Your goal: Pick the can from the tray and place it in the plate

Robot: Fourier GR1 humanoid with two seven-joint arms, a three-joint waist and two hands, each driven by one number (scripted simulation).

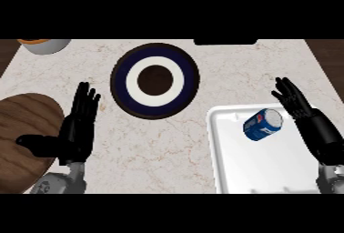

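Observation:
A blue can (263, 124) with a white top lies tilted on the white tray (235, 168) at the lower right. The plate (155, 80), dark blue with a white ring and a brown centre, sits at the upper middle of the counter. My right hand (306, 119) stands open just right of the can, fingers straight and pointing up, apart from it. At the left, my left hand (75, 132) rests open with its fingers up and its thumb out to the left, holding nothing.
A round wooden board (20, 136) lies at the left edge, partly under my left thumb. A pale bowl with orange content (42, 44) sits at the upper left corner. A dark object (225, 42) shows at the counter's far edge.

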